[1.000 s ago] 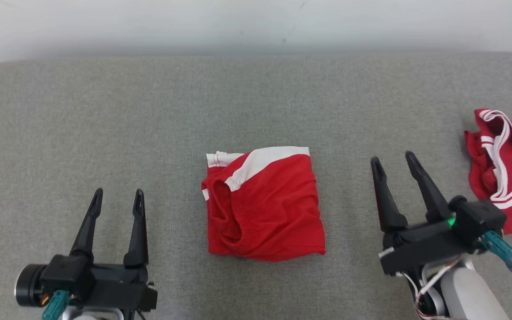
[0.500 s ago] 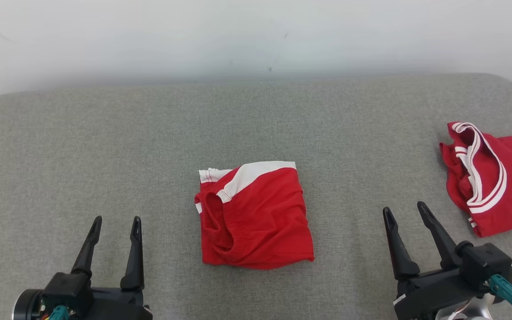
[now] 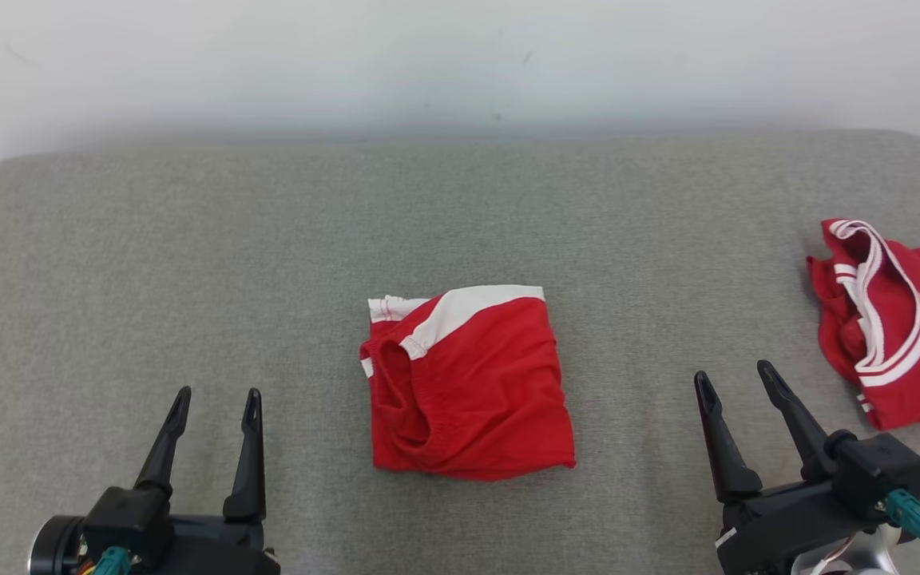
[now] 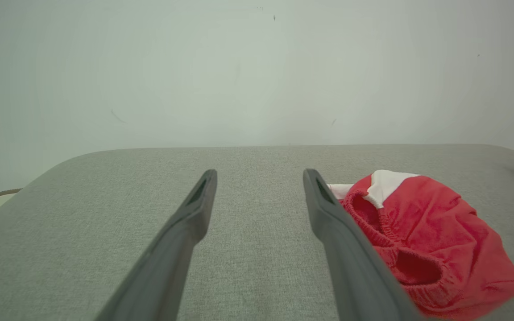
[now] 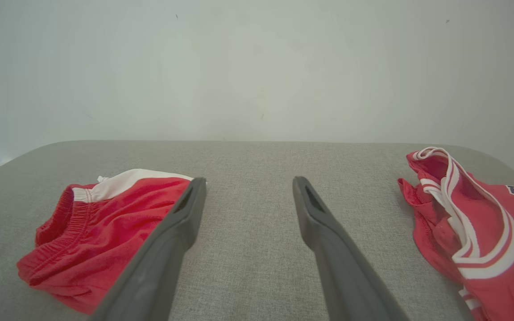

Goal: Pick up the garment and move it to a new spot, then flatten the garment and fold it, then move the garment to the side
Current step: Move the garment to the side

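The wide grey woven pad (image 3: 188, 239) runs across the frame, with a pale wall (image 3: 460, 56) along the top. Dead centre of the head view sit the red fabric shorts (image 3: 468, 383) with a white stripe and elastic waistband. They are folded into a compact near-square, waistband opening on the left. At the right edge lies a crumpled red jersey (image 3: 899, 343) with white trim, partly cut off by the frame and well apart from the shorts. At lower left is the left gripper (image 3: 218, 392), its 2 dark fingers spread apart with nothing between them. At lower right, same story for the right gripper (image 3: 732, 370): fingers spread and empty, sitting between the 2 garments.

The shorts look folded already, so I read the step in hand as the shift to the side, though the jersey might be next instead. That is hard to call from here. To do it well, come in low on the left and right edges. Slip 1 finger under the bottom layer on each side and pinch every layer. Then lift both ends level and together, so the fold stays closed. Watch the lower-right corner, which looks loose enough to flop.
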{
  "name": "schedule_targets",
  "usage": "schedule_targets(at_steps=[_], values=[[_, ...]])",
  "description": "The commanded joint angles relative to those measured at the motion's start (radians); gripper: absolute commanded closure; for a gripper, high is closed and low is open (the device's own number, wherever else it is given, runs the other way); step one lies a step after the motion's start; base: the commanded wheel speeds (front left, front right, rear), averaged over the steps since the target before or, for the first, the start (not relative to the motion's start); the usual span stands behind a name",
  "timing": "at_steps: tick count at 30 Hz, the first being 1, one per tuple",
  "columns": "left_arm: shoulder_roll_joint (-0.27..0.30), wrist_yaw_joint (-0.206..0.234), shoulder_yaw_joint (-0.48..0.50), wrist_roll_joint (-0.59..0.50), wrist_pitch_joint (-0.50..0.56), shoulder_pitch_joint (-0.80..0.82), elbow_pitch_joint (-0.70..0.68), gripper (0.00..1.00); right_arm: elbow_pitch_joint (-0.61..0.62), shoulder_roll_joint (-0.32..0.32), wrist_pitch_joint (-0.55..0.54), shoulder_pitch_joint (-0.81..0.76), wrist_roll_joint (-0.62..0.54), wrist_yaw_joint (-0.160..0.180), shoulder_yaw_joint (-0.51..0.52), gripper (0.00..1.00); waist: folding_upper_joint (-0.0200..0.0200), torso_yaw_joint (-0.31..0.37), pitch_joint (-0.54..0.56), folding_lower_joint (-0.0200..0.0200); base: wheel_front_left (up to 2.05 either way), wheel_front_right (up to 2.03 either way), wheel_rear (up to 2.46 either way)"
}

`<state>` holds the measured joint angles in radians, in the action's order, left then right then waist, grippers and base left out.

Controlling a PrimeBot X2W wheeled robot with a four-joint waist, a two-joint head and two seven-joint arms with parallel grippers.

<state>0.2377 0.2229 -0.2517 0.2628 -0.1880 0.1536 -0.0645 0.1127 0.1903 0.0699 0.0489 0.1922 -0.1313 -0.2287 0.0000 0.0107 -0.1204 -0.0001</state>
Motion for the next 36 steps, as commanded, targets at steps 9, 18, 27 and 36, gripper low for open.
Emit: schedule_targets(at_steps=[9, 18, 27, 36], values=[[-0.025, -0.008, -0.028, 0.004, -0.026, 0.049, 0.009, 0.0, -0.088, 0.059, -0.041, 0.074, 0.028, 0.001, -0.078, 0.0, 0.0, -0.096, -0.076, 0.0001, 0.0, 0.0, 0.0], [-0.054, -0.025, -0.053, 0.007, -0.05, 0.088, 0.043, 0.0, -0.24, 0.086, -0.047, 0.165, 0.079, 0.001, -0.178, 0.0, 0.0, -0.168, -0.144, 0.0001, 0.0, 0.0, 0.0], [-0.074, -0.03, -0.061, 0.002, -0.066, 0.118, 0.072, 0.0, -0.402, 0.081, -0.053, 0.269, 0.147, 0.001, -0.272, 0.0, 0.0, -0.188, -0.177, 0.0001, 0.0, 0.0, 0.0], [-0.069, -0.03, -0.052, -0.005, -0.071, 0.136, 0.077, 0.0, -0.42, 0.096, -0.077, 0.287, 0.206, 0.001, -0.325, 1.0, 0.0, -0.162, -0.176, 0.0001, 0.0, 0.0, 0.0]])
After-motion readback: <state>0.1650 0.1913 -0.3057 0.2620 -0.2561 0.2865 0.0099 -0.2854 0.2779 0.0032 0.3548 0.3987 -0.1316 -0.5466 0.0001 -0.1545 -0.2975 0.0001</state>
